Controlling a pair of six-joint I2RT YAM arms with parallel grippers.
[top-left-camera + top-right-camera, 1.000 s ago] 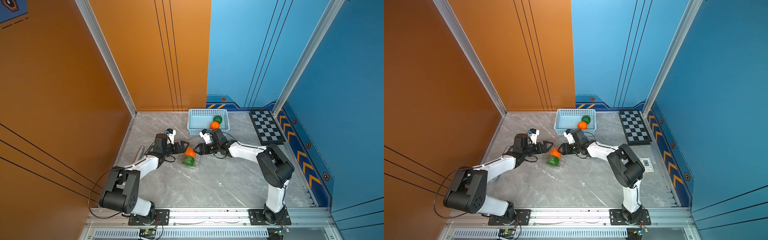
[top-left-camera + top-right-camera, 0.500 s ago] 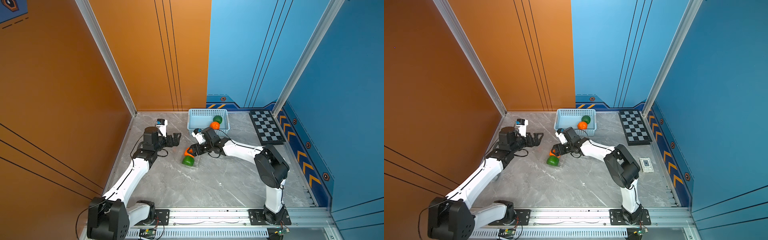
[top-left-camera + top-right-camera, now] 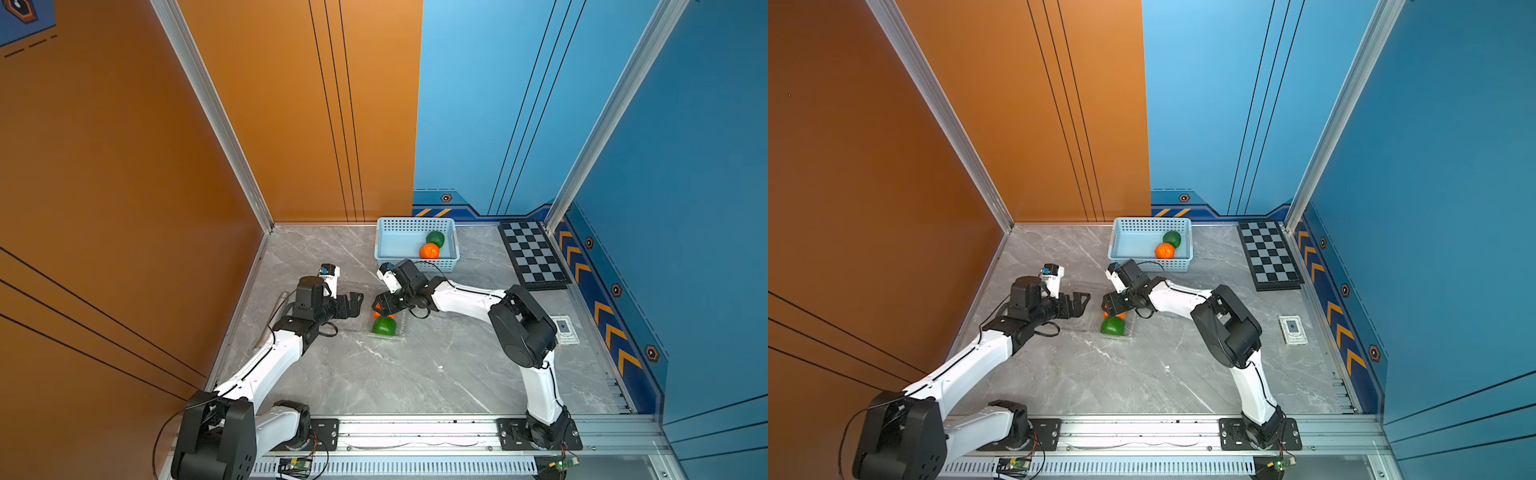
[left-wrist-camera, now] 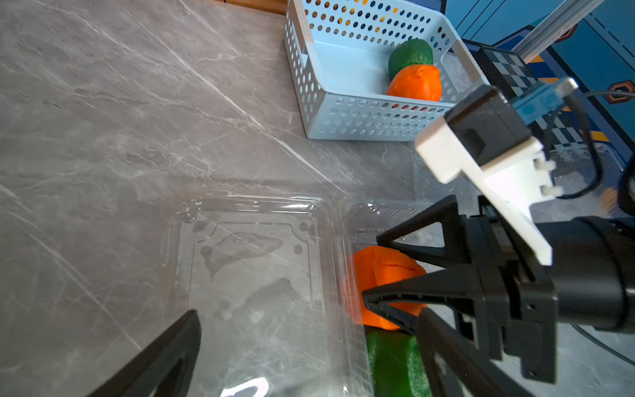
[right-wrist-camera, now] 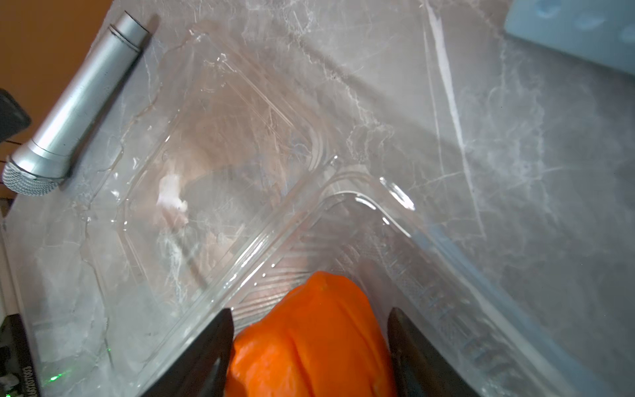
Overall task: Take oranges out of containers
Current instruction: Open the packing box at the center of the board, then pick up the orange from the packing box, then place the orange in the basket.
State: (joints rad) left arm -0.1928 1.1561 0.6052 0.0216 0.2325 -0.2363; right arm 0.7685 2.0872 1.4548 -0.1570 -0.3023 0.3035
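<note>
The right hand (image 3: 380,306) is inside the open clear box (image 5: 398,197) in the middle of the desk (image 3: 415,374). Its two fingers (image 5: 206,354) are on opposite sides of the orange (image 5: 312,343), closing on it (whether the fruit is clear of the tray floor I cannot tell). The orange sits at the end of the tray nearer the basket, touching the green fruit (image 3: 384,325) that fills the other end. The box's lid (image 4: 251,261) lies folded flat on the desk beside the tray, on the left arm's side. The left hand (image 3: 356,304) hovers over that lid with its fingers spread wide apart, holding nothing, just beside the right hand. By the back wall the light blue basket (image 3: 415,226) holds a second orange (image 3: 429,251) and a second green fruit (image 3: 435,238), touching each other toward its right side. A silver microphone (image 5: 79,103) lies near the left wall, and a checkered board (image 3: 532,253) lies to the right of the basket.
</note>
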